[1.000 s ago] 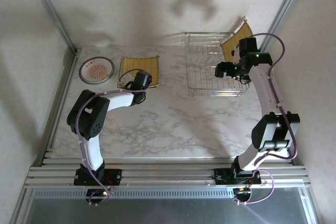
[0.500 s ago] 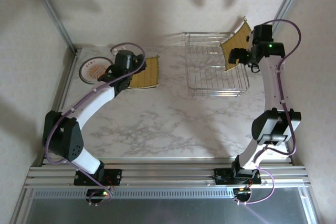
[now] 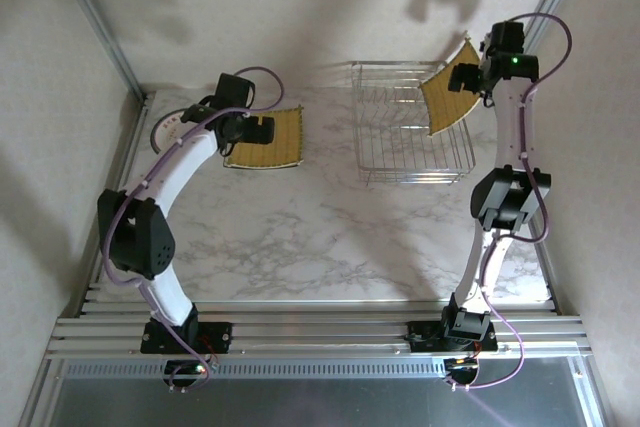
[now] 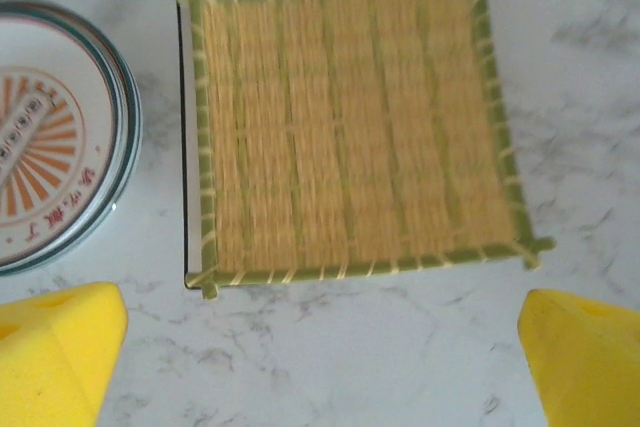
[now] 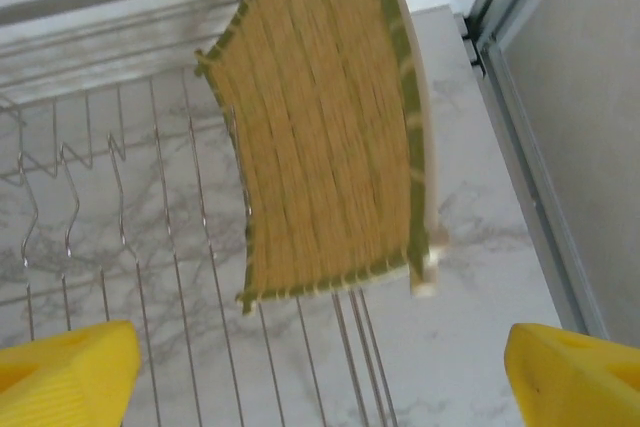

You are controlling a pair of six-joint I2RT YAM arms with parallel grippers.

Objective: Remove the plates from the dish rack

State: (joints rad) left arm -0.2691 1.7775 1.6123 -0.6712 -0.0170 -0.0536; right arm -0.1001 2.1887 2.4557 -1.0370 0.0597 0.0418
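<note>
1. Presently, the dish rack (image 3: pixel 400 137), a silver wire frame with upright dividers, stands on the far right part of the marbled bench (image 3: pixel 320 237)
2. A leaning square plate (image 3: pixel 447 87), woven yellow with a green border, stands tilted in the rack's far right corner. Its upper edge rises above the top wire. From the right wrist, its lower edge sits among the rack's wires
3. The right pincer (image 3: pixel 465 77) hovers just beside that plate, on its right, above the rack's corner
4. From the right wrist, the fingers of this pincer stand wide apart at the bottom corners of the view: released, nothing between them. The leaning plate lies ahead of them, touching neither
5. A flat square plate (image 3: pixel 265 137) of the same weave lies on the far left of the bench, well apart from the rack
6. A round plate (image 4: pixel 50 182), white with an orange sunburst centre and a dark rim, lies flat just beside it on the left. A narrow strip of bench shows between the two. From above, the left arm (image 3: pixel 175 172) covers part of it
7. The left pincer (image 4: pixel 320 367) hangs above the flat square plate, facing down
8. Its fingers are spread wide: released, holding nothing. They frame bare bench just beside one edge of that plate
</note>
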